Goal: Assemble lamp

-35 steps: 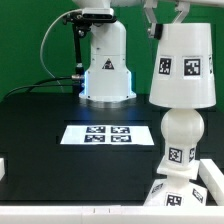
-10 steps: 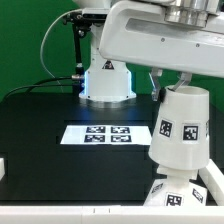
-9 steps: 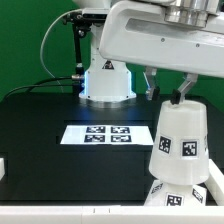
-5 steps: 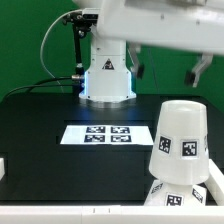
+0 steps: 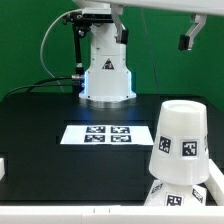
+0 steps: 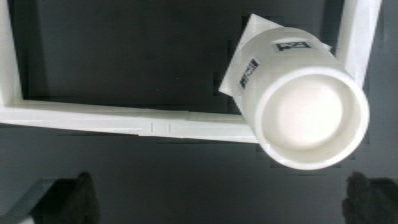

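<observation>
Exterior view: shade (image 5: pixel 182 143) capping the base (image 5: pixel 176 192), bulb hidden, pincer (image 5: pixel 187 38) released, well above.

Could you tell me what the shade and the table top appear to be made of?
The shade looks like white plastic with a smooth, slightly matte finish: even colour, soft shading, printed tags stuck on. The table top seems a black matte sheet, possibly fabric or rubber; no glare shows, so I cannot tell which.

black table (image 5: pixel 40 120) carries marker board (image 5: pixel 106 134); lamp base (image 5: pixel 165 192) — front edge
</observation>
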Robot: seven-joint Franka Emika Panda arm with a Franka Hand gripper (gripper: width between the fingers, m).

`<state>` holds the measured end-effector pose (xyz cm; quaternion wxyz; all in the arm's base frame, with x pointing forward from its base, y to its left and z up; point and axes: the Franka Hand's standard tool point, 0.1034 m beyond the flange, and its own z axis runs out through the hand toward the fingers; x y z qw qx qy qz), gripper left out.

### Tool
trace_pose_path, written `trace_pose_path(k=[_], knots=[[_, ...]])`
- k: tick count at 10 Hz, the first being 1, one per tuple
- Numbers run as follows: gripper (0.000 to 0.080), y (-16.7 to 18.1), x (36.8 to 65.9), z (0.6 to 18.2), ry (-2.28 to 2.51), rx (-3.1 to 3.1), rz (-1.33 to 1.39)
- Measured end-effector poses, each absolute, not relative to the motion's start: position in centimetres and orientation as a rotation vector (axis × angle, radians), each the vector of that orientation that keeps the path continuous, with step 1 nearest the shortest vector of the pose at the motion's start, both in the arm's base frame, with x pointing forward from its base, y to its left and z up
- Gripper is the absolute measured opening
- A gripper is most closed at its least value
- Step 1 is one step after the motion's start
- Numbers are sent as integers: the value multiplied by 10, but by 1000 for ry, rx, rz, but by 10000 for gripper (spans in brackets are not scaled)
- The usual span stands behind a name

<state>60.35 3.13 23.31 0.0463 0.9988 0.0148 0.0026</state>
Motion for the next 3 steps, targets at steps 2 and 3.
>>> trace_pose_path(k=[2,3], knots=[[699,31,603,233,45,3048,7],[699,31,603,233,45,3048,7]])
